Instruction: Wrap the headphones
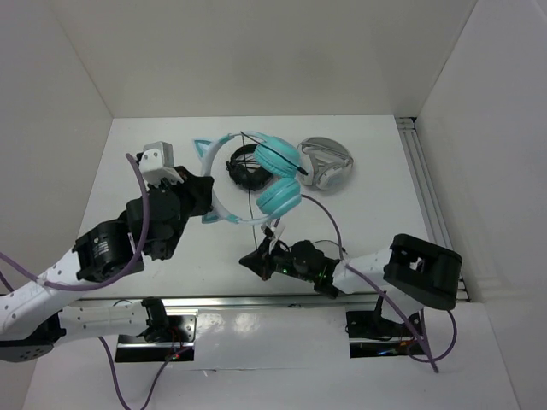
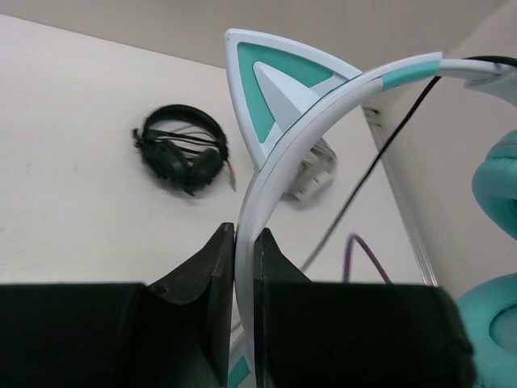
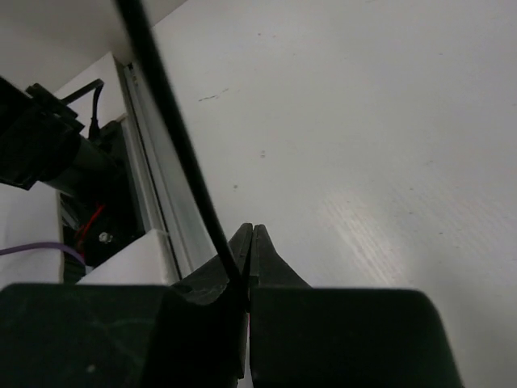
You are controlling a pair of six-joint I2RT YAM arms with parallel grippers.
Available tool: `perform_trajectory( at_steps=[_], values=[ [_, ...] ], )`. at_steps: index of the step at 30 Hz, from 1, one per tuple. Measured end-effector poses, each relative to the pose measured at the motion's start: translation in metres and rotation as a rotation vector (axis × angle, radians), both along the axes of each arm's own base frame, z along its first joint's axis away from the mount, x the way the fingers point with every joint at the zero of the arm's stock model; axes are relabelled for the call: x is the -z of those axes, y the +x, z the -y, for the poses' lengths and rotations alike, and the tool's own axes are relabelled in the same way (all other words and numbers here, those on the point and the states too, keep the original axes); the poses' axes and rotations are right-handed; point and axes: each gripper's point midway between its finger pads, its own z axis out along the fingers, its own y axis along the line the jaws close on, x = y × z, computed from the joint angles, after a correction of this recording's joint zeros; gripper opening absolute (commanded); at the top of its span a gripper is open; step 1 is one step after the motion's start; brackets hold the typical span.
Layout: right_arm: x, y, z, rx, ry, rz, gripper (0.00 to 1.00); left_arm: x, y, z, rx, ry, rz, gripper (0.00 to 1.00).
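Observation:
The teal headphones (image 1: 279, 175) with a pale headband and cat ears sit raised at the middle of the table. My left gripper (image 1: 208, 198) is shut on the headband (image 2: 266, 174) just below a cat ear (image 2: 279, 81), and the teal ear cups (image 2: 494, 186) hang at the right of that view. The thin black cable (image 3: 174, 137) runs down from the upper left into my right gripper (image 3: 252, 229), which is shut on it. In the top view the right gripper (image 1: 249, 260) is just in front of the lower ear cup, low over the table.
Black headphones (image 1: 245, 173) lie behind the teal pair, and grey-white headphones (image 1: 327, 164) lie to their right. A metal rail (image 1: 427, 188) runs along the right side. White walls enclose the table on three sides. A purple robot cable (image 2: 359, 250) loops nearby.

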Motion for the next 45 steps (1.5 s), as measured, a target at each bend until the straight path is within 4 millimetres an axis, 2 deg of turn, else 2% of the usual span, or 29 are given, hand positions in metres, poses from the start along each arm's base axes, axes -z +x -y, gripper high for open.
perform_trajectory(
  at_steps=[5,8,13,17,20,26,31,35,39,45],
  values=[
    [-0.022,-0.046,-0.014,0.002,-0.006,0.047,0.0,0.011,0.016,-0.022,-0.206,0.045,0.008,0.0],
    [-0.04,-0.066,-0.024,0.001,-0.024,0.081,0.0,0.019,0.024,-0.029,-0.307,0.099,0.017,0.0],
    [-0.065,-0.091,-0.033,0.03,-0.111,0.151,0.0,0.054,0.041,-0.048,-0.43,0.204,-0.018,0.0],
    [-0.091,-0.084,-0.025,0.134,-0.183,0.205,0.0,0.087,0.052,-0.073,-0.502,0.339,-0.1,0.0],
    [-0.103,-0.069,-0.013,0.221,-0.249,0.237,0.0,0.101,0.056,-0.079,-0.526,0.43,-0.164,0.0],
    [-0.103,-0.063,0.009,0.279,-0.399,0.301,0.0,0.107,0.062,-0.074,-0.511,0.5,-0.242,0.0],
    [-0.122,-0.075,0.017,0.29,-0.446,0.363,0.0,0.112,0.061,-0.081,-0.5,0.526,-0.289,0.0],
    [-0.142,-0.071,0.03,0.355,-0.492,0.416,0.0,0.13,0.061,-0.071,-0.429,0.589,-0.353,0.0],
    [-0.148,-0.064,0.045,0.41,-0.552,0.464,0.0,0.149,0.056,-0.061,-0.334,0.659,-0.392,0.0],
    [-0.155,-0.06,0.061,0.474,-0.612,0.552,0.02,0.18,0.028,-0.03,-0.11,0.774,-0.411,0.0]
  ],
)
